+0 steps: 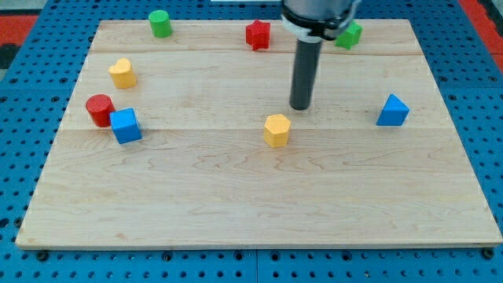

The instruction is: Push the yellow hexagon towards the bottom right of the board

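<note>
Eight small blocks lay on the wooden surface (236,204), and my tip (300,107) stood among them near the middle. The tool was a plain dark rod with nothing to spread or pinch, so it held no block. The tip rested just above and to the right of the yellow hexagon (277,130), close beside it, but whether they touched could not be told. The hexagon sat a little below the centre of the surface, well apart from the bottom right corner. A blue triangular block (393,111) lay towards the view's right edge, roughly level with the tip. At the view's top, a red star-shaped block (258,34) stood left of the rod, and a green block (350,34), partly hidden behind the arm, stood to its right. A green cylinder (160,23) sat at the top left. Down the view's left side lay a second yellow block (122,73), its shape unclear, and below it a red cylinder (100,110) touching a blue cube (126,126).
</note>
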